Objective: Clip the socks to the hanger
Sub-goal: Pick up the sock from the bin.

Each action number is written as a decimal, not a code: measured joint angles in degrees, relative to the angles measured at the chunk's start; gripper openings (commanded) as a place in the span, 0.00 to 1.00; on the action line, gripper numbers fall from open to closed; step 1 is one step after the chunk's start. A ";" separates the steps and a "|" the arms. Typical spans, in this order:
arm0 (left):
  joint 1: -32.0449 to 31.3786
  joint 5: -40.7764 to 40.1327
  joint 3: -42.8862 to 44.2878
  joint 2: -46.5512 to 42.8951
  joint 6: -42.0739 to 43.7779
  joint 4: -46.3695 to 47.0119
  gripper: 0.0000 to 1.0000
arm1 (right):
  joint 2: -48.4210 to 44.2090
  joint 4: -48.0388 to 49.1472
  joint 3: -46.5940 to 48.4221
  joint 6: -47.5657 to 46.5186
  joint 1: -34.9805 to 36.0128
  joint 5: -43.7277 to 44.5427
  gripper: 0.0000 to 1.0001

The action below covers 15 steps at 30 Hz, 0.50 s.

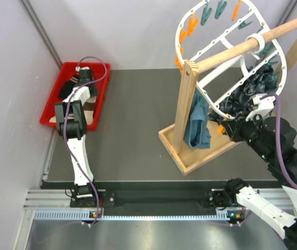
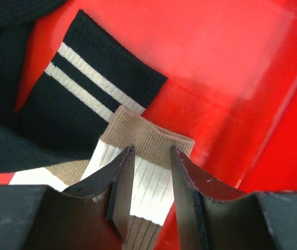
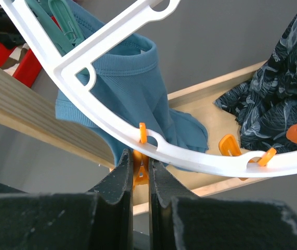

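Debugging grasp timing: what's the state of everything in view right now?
left end effector: open, astride brown sock
right end effector: shut on peg
brown sock: flat in bin, unclipped
black sock: in bin, unclipped
hanger: hung on pole, tilted

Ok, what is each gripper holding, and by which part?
Right gripper is shut on the lower end of an orange peg under the hanger rim. Left gripper holds nothing: open jaws straddle the brown and cream sock.
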 measured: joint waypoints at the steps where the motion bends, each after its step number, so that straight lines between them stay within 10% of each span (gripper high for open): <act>1: 0.07 -0.26 0.22 0.44 -0.26 0.11 0.40 | 0.15 0.09 0.00 0.00 0.00 -0.04 0.00; 15: 0.07 -0.87 2.82 2.69 -2.43 1.77 0.00 | 0.68 0.35 -0.02 0.09 0.00 -0.04 0.00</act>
